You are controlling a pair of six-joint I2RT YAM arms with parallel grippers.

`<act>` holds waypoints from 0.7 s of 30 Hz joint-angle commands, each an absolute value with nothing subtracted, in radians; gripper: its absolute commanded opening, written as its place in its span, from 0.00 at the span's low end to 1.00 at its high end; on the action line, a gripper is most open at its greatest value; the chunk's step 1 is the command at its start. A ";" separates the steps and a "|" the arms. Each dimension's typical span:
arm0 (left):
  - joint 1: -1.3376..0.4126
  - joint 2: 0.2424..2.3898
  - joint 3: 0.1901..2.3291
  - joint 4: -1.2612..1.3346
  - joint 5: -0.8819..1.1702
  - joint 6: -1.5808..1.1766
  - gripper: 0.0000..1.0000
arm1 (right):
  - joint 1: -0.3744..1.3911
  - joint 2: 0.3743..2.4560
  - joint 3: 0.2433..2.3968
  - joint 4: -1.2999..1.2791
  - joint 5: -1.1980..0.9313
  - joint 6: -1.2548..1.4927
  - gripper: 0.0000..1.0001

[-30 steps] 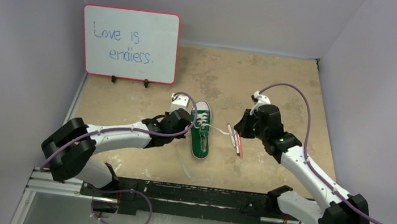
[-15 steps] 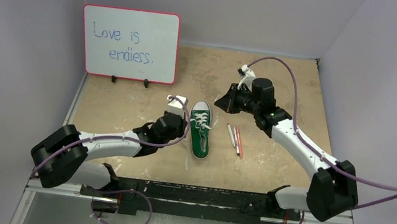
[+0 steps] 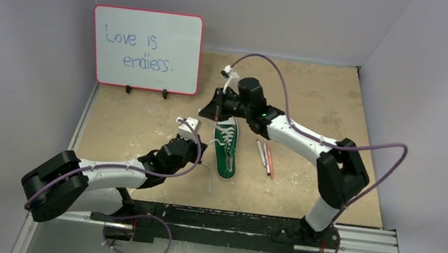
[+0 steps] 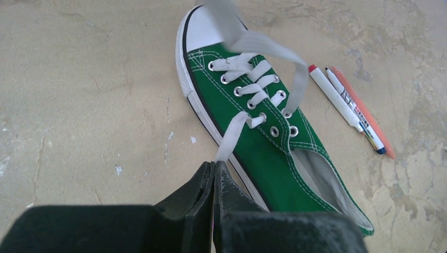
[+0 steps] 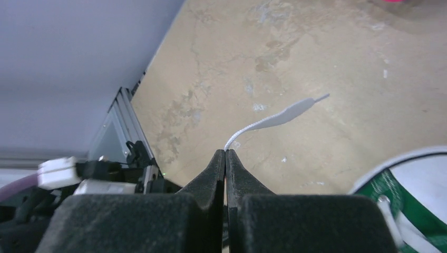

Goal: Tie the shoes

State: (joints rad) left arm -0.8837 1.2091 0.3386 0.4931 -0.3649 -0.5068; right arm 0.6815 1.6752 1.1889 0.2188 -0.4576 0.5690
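- Top view: the shoe (image 3: 226, 152) lies mid-surface (image 3: 145, 117), toe pointing away, with pens (image 3: 264, 157) just right of it. The left fingers (image 3: 200, 154) sit beside its near-left flank. The right fingers (image 3: 209, 112) hang past the toe, on the left side.
- Left wrist: the left fingers are clenched on the left lace (image 4: 232, 134), curving slackly from an eyelet. The right lace (image 4: 258, 41) arches over the toe cap.
- Right wrist: the right fingers pinch that lace near its tip — the tail pokes out.
- Step, I judge: crossing the laces for the first knot. Next calls for passing one end under the other — without slack.
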 commanded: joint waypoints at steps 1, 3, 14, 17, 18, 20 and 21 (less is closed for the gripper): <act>-0.879 1.131 0.287 0.563 -0.351 -0.521 0.00 | 0.773 1.757 1.300 0.210 -0.356 0.533 0.00; -0.881 1.097 0.263 0.566 -0.343 -0.519 0.00 | 0.797 1.802 1.318 0.213 -0.355 0.540 0.00; -0.879 1.017 0.183 0.561 -0.319 -0.533 0.00 | 0.822 1.933 1.361 0.165 -0.426 0.545 0.01; -0.880 1.012 0.191 0.566 -0.306 -0.545 0.00 | 0.822 1.939 1.375 0.148 -0.444 0.537 0.01; -0.879 1.011 0.194 0.566 -0.305 -0.546 0.00 | 0.822 1.939 1.379 0.144 -0.446 0.532 0.00; -0.880 1.009 0.196 0.564 -0.306 -0.548 0.00 | 0.822 1.937 1.384 0.136 -0.446 0.526 0.00; -0.879 1.009 0.198 0.561 -0.305 -0.548 0.00 | 0.822 1.937 1.383 0.134 -0.452 0.526 0.00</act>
State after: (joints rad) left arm -0.8837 1.0260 0.1829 0.5152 -0.3180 -0.5308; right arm 0.8234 1.9625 1.3319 0.1394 -0.4149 0.5537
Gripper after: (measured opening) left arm 0.006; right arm 0.005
